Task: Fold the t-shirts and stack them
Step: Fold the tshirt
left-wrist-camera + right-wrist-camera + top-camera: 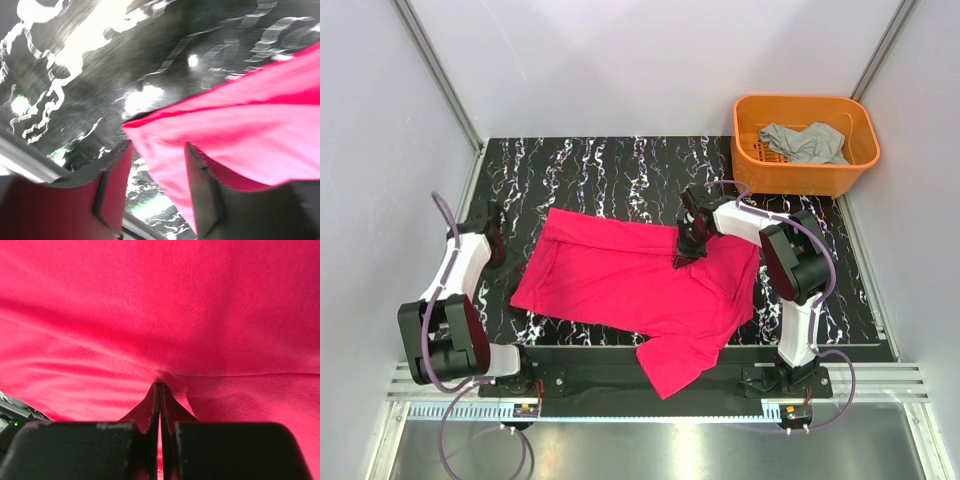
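A pink-red t-shirt (640, 280) lies spread on the black marble table, one sleeve hanging over the near edge. My right gripper (686, 248) is shut on a pinch of the shirt's fabric near its far right part; in the right wrist view the closed fingertips (160, 390) hold a small peak of the cloth (200, 315). My left gripper (499, 240) is at the shirt's left edge. In the left wrist view it (157, 187) is open, with a corner of the shirt (235, 125) lying between its spread fingers.
An orange basket (800, 182) stands at the far right of the table and holds a crumpled grey t-shirt (807, 142). White walls and metal rails enclose the table on the left, right and back.
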You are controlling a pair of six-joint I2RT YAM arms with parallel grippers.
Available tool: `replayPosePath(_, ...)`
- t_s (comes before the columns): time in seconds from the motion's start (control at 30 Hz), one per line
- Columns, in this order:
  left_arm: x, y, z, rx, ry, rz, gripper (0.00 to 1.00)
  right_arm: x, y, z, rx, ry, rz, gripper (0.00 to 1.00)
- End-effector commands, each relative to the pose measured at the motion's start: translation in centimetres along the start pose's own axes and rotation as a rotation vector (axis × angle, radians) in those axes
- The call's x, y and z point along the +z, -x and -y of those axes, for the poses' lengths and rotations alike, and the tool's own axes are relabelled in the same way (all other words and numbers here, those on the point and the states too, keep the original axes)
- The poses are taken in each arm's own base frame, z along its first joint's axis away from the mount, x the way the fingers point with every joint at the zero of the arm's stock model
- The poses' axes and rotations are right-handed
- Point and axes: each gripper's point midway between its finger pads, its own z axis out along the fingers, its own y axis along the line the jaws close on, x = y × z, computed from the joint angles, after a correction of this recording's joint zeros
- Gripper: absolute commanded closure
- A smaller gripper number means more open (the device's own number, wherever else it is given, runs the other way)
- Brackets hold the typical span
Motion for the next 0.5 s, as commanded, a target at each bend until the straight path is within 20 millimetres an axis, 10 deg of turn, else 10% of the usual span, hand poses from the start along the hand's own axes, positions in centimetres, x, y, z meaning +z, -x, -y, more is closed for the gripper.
replayPosePath(0.0,-2.8,3.5,3.6,0.108,-0.102,0.134,0.45,0.5,-0.1,0.3,-0.021,0.000,-0.011,1.00)
replayPosePath(0.23,-3.1,2.2,12.9,0.326,-0.473,-0.003,0.39,-2.2,1.4,-1.3,-0.080,0.033,0.060,0.93)
replayPosePath(0.47,0.8,1.7,16.3,0.534,-0.452,-0.051,0.51,-1.9,1.4,-2.3,-0.071,0.078,0.024,0.90)
